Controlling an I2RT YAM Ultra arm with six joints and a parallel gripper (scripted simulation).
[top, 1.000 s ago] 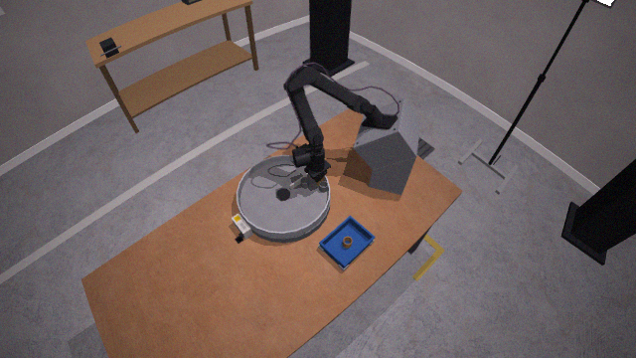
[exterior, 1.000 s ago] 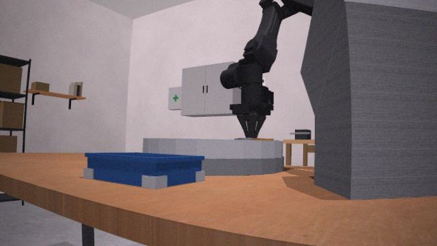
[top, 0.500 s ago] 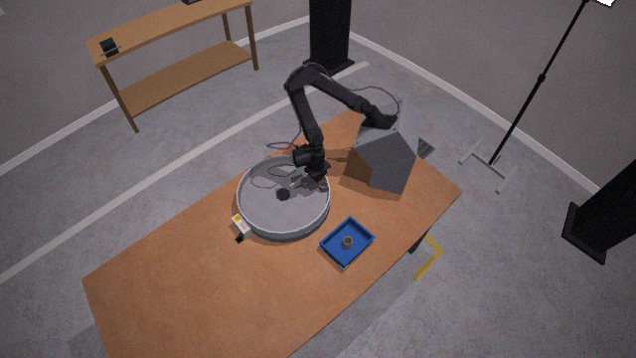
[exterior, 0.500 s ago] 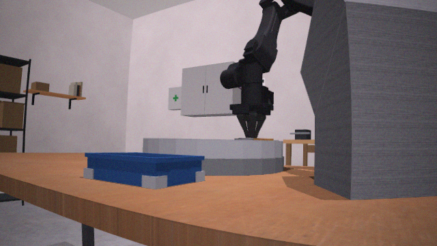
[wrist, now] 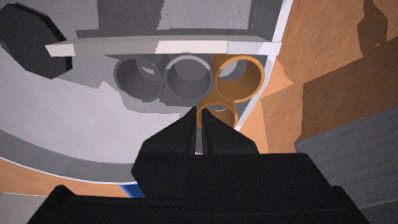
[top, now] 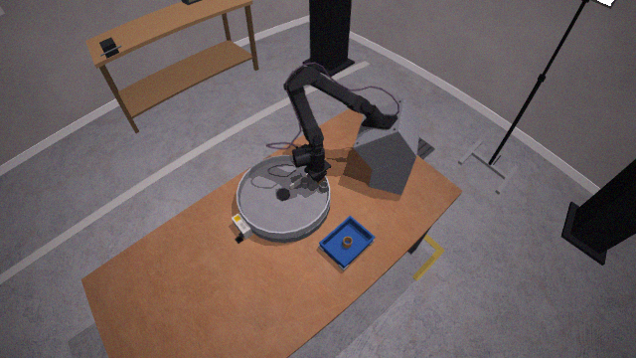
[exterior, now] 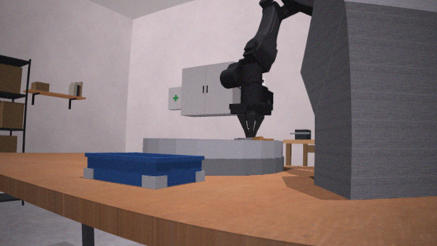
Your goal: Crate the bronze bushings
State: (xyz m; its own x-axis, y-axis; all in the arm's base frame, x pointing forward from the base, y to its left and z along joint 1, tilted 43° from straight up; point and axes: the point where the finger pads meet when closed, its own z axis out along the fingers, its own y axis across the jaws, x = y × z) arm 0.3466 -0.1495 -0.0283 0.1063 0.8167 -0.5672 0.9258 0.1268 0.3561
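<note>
Gripper [top: 318, 180] [exterior: 251, 137] [wrist: 199, 111]: fingers nearly together, pointing down over the turntable [top: 278, 219] [exterior: 212, 148] [wrist: 55, 135]. Tips pinch the thin wall of the nearer bronze bushing [wrist: 231, 116], one finger inside the bore, one outside.

Wrist view, reading from that bushing: second bronze bushing [wrist: 261, 77] at 1 o'clock, close by; first steel bushing [wrist: 211, 79] at 11; outer steel bushing [wrist: 117, 79] at 10. All upright on the turntable. A pale bar [wrist: 190, 47] spans 12 o'clock, just beyond the group.

Top view, reading from the turntable's dark hub [top: 282, 194] [wrist: 35, 40]: gripper near 2 o'clock, grey arm mount [top: 385, 166] [exterior: 379, 102] farther out between 2 and 3. Blue crate [top: 325, 248] [exterior: 119, 169] [wrist: 132, 190] at 4, off the turntable, with one bronze bushing inside, labelled here the crate bushing [top: 344, 245]. Crate sits level, its visible grey corner guides [exterior: 154, 182] against the corners. Small white device [top: 241, 227] near 8, beside the turntable rim. Everything stands on the wooden table [top: 199, 278] [exterior: 239, 208].
</note>
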